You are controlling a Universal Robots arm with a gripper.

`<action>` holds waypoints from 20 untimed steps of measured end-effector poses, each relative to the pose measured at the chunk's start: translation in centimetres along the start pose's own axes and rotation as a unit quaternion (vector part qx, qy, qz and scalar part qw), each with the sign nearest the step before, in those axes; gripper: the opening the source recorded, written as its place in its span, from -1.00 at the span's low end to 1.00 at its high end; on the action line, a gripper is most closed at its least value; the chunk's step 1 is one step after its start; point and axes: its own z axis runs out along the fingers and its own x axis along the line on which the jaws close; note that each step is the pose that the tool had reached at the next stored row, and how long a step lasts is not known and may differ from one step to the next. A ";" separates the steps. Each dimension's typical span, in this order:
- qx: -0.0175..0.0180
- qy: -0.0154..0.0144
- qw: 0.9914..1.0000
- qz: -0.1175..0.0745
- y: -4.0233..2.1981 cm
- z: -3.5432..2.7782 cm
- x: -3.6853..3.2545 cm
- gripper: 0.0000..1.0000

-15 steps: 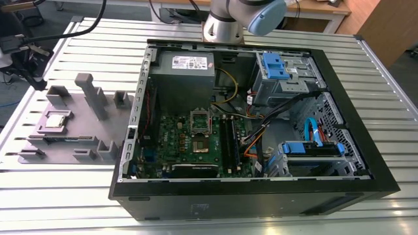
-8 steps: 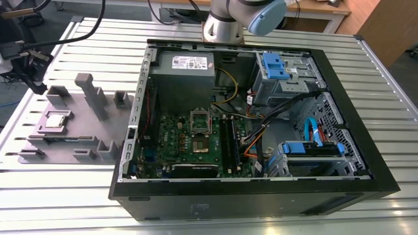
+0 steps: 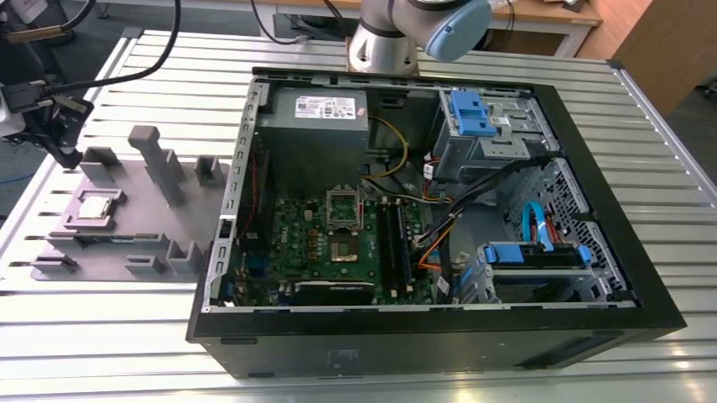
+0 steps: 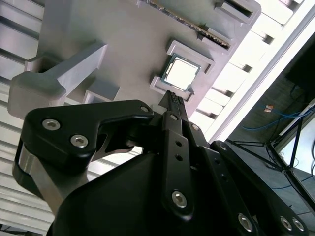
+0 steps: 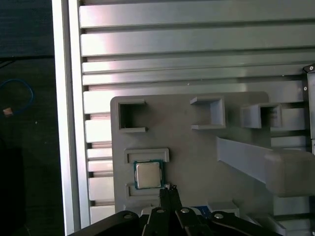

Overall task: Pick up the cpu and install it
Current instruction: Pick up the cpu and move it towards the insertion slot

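The cpu (image 3: 97, 206) is a small square chip with a shiny metal top. It lies flat in a shallow framed pocket of the grey fixture plate (image 3: 134, 220), at the exterior view's left. Both wrist views look down on the cpu (image 5: 148, 174) (image 4: 181, 73). My gripper (image 5: 168, 189) hovers above the plate just beside the chip's edge, its two thin black fingers pressed together with nothing between them. In the second wrist view the gripper (image 4: 174, 100) points at the chip's near corner. The green motherboard (image 3: 336, 243) lies inside the open computer case, with its silver socket frame (image 3: 344, 206) standing open.
Tall grey posts (image 3: 157, 164) and small pockets rise from the fixture plate near the cpu. The black computer case (image 3: 583, 252) holds a power supply (image 3: 322, 109), blue drive cages (image 3: 476, 117) and loose cables. Everything rests on a slatted aluminium table (image 3: 112, 336).
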 end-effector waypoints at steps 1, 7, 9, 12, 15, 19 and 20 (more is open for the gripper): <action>0.000 0.000 1.000 0.000 0.00 0.24 0.01 -0.79; 0.000 0.000 1.000 0.000 0.00 0.58 0.02 -0.79; 0.000 0.000 1.000 0.000 -0.01 0.66 0.02 -0.79; 0.000 0.000 1.000 0.000 -0.01 0.83 0.03 -0.79; 0.000 0.000 1.000 0.000 -0.01 0.96 0.04 -0.79; 0.000 0.000 1.000 0.000 -0.01 1.09 0.04 -0.79; 0.000 0.000 1.000 0.000 -0.01 1.18 0.04 -0.79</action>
